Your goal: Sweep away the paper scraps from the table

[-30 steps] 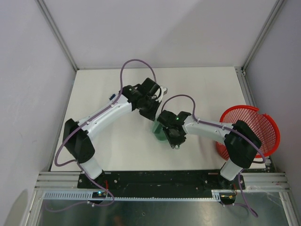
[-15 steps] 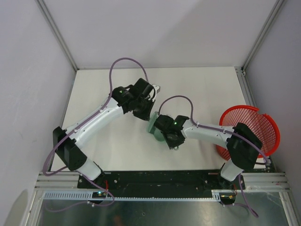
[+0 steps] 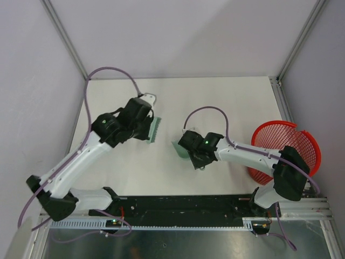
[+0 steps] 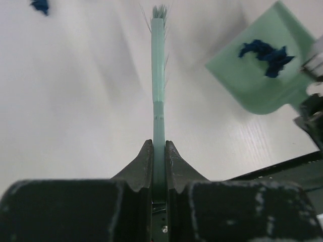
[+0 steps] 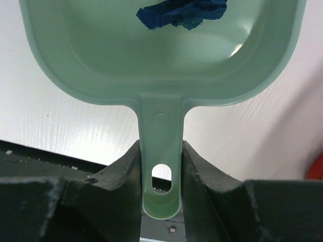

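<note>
Near the middle of the flat white table [image 3: 232, 102], the right gripper [image 5: 160, 151] is clamping the pale green plastic dustpan [image 5: 101, 55], which is carrying crumpled dark blue paper scraps [image 5: 181, 12]. Left of it, the left gripper [image 4: 159, 151] is pinching the pale green brush [image 4: 159, 65]; one stray scrap [image 4: 39, 5] is lying unswept beyond its bristles.

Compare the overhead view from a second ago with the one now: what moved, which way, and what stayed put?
The left arm swung leftward, carrying the brush away from the dustpan; its fingers kept their grip. The right arm shifted only slightly, still holding the dustpan with paper scraps inside. The red basket stayed put.
</note>
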You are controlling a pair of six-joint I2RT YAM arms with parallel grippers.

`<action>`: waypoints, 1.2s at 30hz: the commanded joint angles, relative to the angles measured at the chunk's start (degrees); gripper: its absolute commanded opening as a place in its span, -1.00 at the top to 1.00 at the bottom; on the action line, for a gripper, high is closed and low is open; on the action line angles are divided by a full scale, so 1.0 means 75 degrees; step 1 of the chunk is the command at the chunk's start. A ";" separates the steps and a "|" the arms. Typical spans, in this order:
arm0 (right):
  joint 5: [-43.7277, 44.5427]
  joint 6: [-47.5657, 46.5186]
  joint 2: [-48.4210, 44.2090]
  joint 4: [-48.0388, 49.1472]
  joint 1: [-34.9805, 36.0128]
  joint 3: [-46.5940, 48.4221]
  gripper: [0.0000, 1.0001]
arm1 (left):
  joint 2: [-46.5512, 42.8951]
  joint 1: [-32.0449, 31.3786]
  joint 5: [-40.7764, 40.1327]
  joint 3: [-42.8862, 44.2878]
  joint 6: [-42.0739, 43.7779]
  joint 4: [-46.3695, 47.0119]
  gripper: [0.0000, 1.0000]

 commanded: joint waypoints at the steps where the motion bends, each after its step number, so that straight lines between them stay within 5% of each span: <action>1: 0.0332 0.0304 -0.0601 -0.0448 0.0144 0.0451 1.00 | -0.1071 0.0126 -0.1088 -0.0725 -0.0296 -0.0052 1.00; 17: 0.1182 0.1224 -0.1737 -0.2281 0.0471 0.1850 1.00 | -0.2245 0.0495 -0.1847 -0.2603 -0.0468 0.0016 0.99; 36: 0.2333 0.3209 -0.3979 -0.4317 0.0395 0.2391 1.00 | -0.3175 0.0517 -0.2115 -0.3279 -0.0795 0.0432 0.99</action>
